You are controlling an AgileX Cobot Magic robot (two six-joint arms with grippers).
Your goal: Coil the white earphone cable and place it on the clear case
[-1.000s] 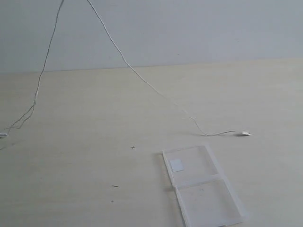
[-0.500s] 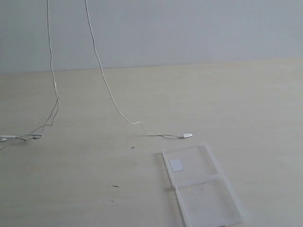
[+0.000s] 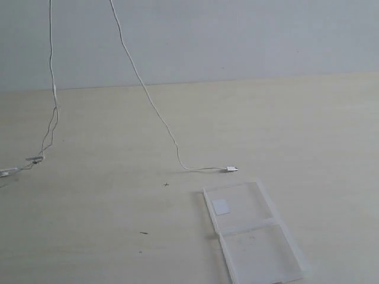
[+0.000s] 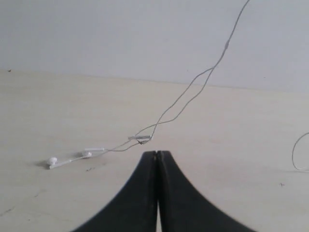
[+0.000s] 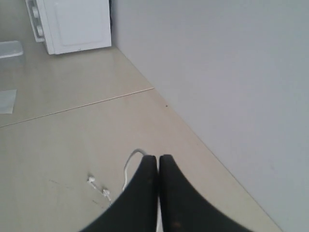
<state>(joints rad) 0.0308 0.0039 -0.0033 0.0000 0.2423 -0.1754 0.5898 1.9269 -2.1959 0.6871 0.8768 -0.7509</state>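
The white earphone cable (image 3: 148, 97) hangs in two strands from above the exterior view's top edge. Its plug end (image 3: 231, 169) lies on the table just behind the clear case (image 3: 281, 234), which lies open and flat with a white sticker (image 3: 221, 206) in its far half. The earbud end (image 3: 6, 172) rests at the left edge. My right gripper (image 5: 158, 158) is high above the table, shut with the cable (image 5: 129, 162) looping out beside its tip; two earbuds (image 5: 91, 180) lie below. My left gripper (image 4: 156, 153) is shut and empty, well above the table, with the inline remote (image 4: 140, 138) and earbuds (image 4: 50, 162) lying beyond.
A grey wall backs the light wooden table (image 3: 106, 207). In the right wrist view a white cabinet (image 5: 72, 24) and a clear container (image 5: 9, 48) stand far off. Neither arm shows in the exterior view.
The plug end has slid left across the table, from right of the case to behind its left corner. Both hanging strands have swung steeper, and the earbud end has shifted at the left edge.
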